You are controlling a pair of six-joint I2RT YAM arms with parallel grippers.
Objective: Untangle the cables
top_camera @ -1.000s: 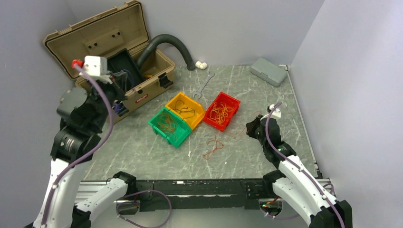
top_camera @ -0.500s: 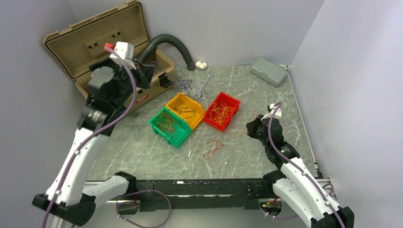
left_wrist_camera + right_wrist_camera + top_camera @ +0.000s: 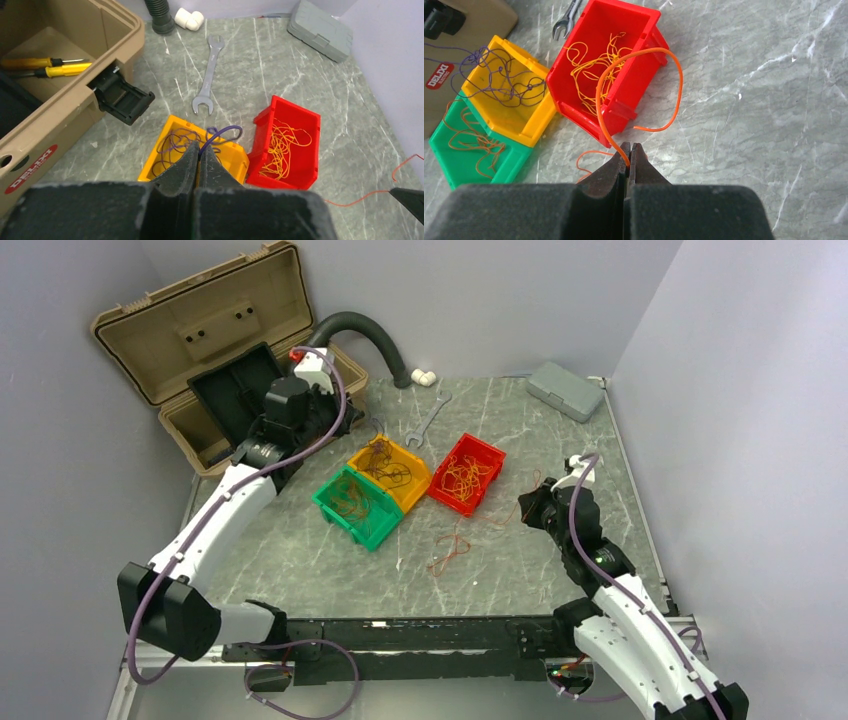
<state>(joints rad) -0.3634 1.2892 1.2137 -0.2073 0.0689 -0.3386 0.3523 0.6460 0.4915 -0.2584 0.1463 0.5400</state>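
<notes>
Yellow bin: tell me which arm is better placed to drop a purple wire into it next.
Left. The left end effector is shut on a purple wire above the yellow bin. The right end effector is shut on an orange wire, nearer the red bin.

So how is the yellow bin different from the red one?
The yellow bin holds tangled purple wires; the red bin holds yellow-orange wires. The yellow bin sits against the green bin; the red bin does not touch it. Both are small open plastic bins on the table.

Table [image 3: 300,540], toolbox [image 3: 180,310], spanner [image 3: 430,420], red bin [image 3: 495,462], yellow bin [image 3: 412,497], green bin [image 3: 375,530], cables [image 3: 450,545]
</notes>
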